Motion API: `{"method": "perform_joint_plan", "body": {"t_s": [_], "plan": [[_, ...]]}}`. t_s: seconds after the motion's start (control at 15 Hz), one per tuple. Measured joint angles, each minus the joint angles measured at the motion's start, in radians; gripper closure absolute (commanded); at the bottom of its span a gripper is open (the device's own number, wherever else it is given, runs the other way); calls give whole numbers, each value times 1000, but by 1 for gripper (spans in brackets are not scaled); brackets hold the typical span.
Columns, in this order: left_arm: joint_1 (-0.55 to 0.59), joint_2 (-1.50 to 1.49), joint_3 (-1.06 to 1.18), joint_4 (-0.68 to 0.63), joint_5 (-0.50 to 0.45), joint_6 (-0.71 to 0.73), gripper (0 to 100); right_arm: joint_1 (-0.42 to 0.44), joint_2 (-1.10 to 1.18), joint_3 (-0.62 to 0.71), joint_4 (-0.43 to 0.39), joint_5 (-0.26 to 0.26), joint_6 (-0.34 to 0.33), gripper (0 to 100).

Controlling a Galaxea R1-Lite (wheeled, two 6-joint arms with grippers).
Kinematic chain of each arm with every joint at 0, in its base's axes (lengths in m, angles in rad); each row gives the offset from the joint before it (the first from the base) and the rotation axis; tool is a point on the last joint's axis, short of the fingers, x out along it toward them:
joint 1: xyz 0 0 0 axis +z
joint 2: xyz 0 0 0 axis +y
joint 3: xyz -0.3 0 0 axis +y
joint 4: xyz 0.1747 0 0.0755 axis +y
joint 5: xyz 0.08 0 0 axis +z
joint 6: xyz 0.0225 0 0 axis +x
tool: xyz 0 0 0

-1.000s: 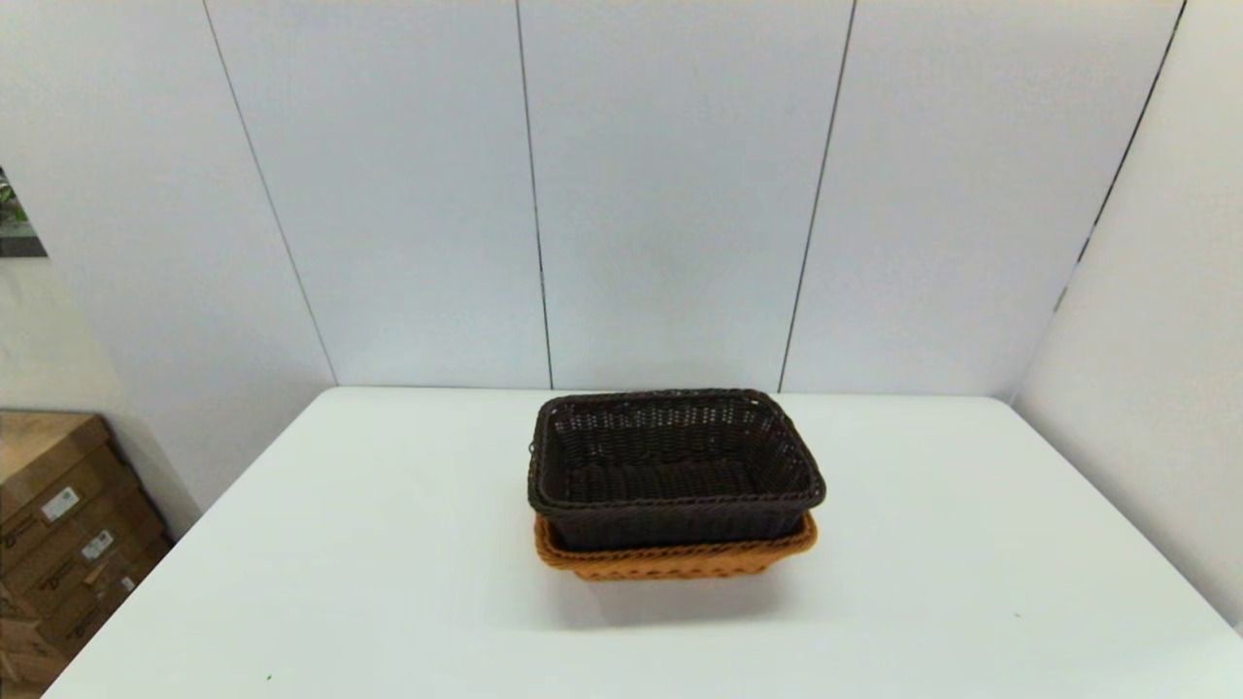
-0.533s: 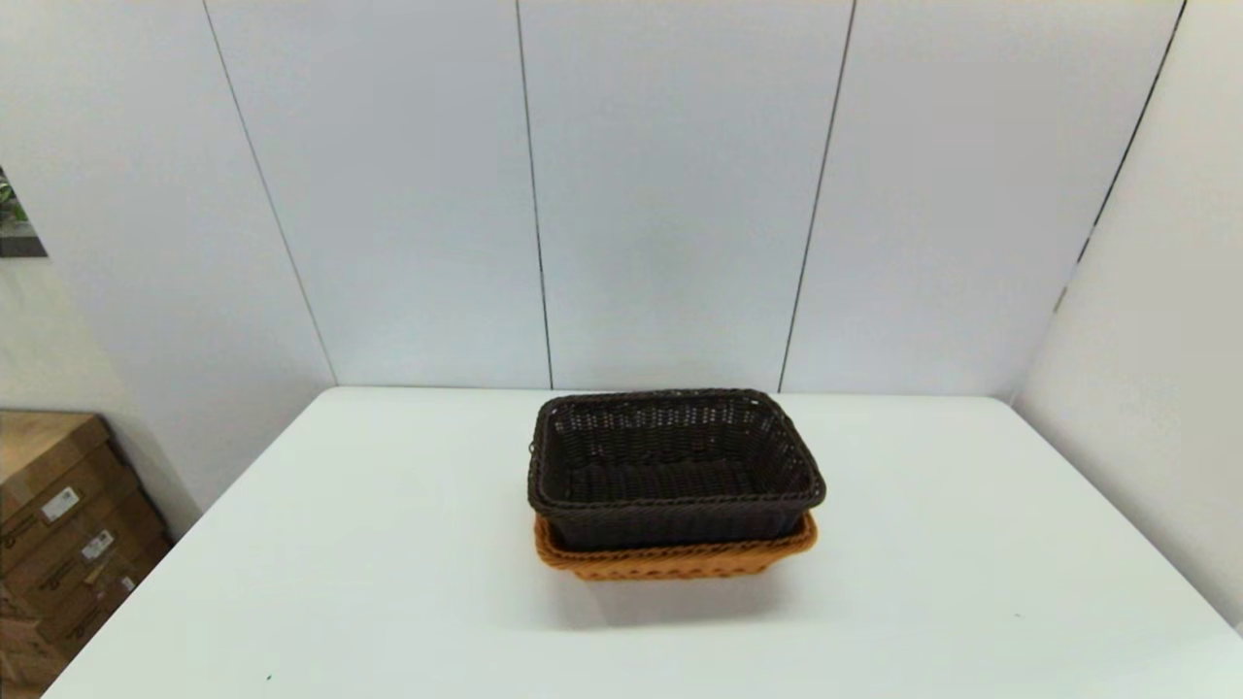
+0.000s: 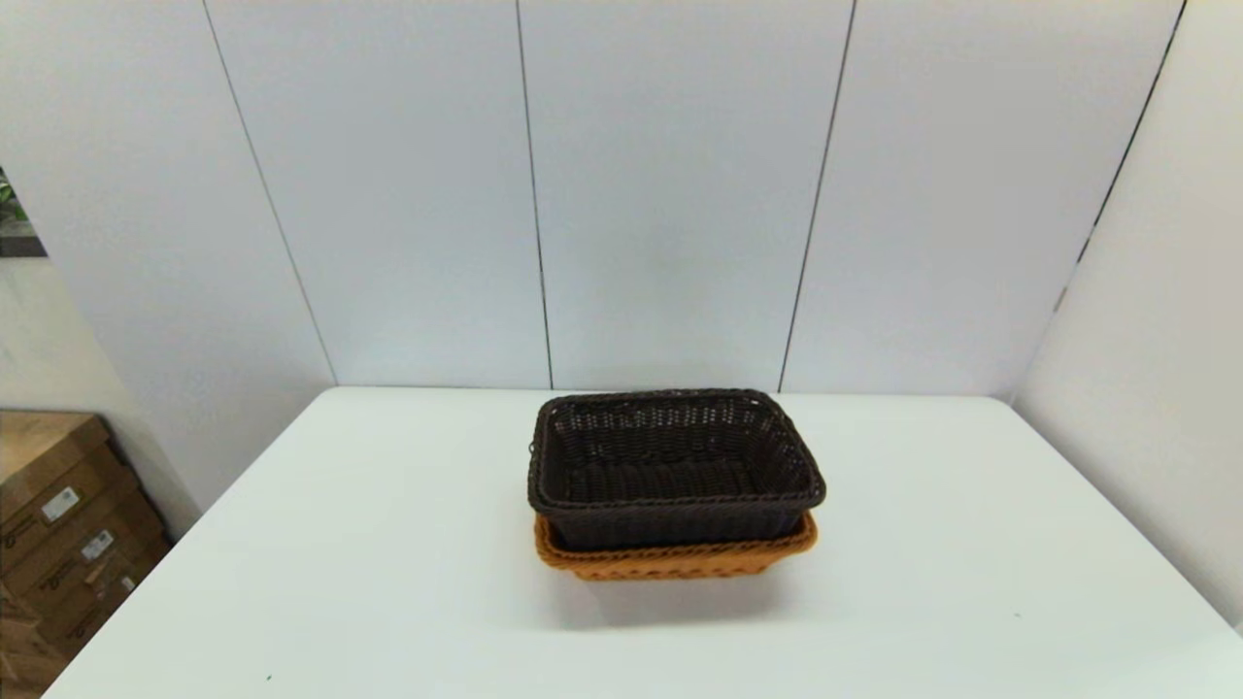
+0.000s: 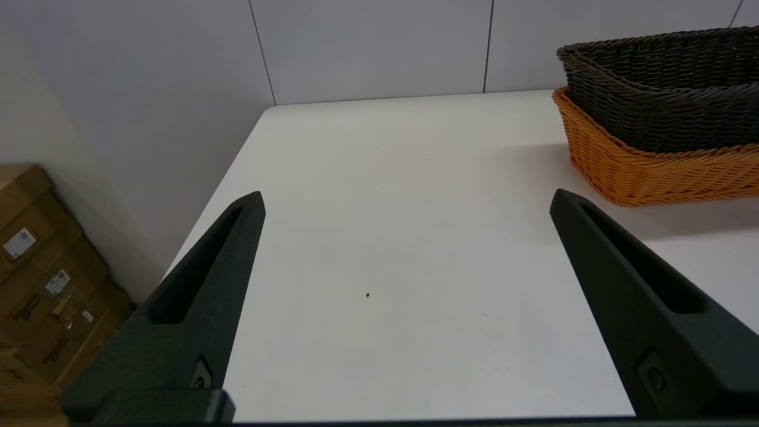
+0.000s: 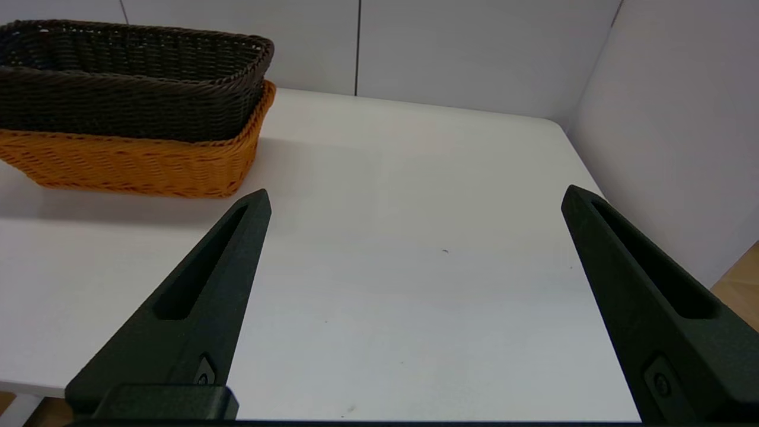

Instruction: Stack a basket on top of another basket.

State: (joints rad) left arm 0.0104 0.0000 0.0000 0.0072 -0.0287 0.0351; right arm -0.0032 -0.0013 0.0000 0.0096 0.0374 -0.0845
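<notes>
The white table (image 3: 388,582) fills the lower half of the head view, backed by pale grey wall panels (image 3: 670,194) with thin dark seams, and a further panel angles in on the right. Beyond the table's left edge stand brown cardboard boxes (image 3: 68,524) with small white labels.

Near the middle of the table, toward its far side, sits the orange-tan basket (image 3: 675,561), rectangular, tightly woven, with a braided rim. Nested inside it and rising above that rim is the dark brown basket (image 3: 675,466), nearly black, of about the same size, with an open-weave upper wall, a denser woven floor and a thick rim. It sits level, its long sides running left to right, and only a narrow band of the orange one shows below it.

The left gripper (image 4: 406,201) hangs well above the near left part of the table, well apart from the baskets, its two black fingers (image 4: 201,296) spread wide with nothing between them. The right gripper (image 5: 415,196) is likewise over the near right part of the table, fingers (image 5: 201,296) wide apart and holding nothing.
</notes>
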Motion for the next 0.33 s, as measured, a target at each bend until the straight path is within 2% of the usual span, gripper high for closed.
{"method": "perform_joint_plan", "body": {"t_s": [0.33], "plan": [[0,0,0,0,0,0,0,0,0,0,0,-1,4,0]]}}
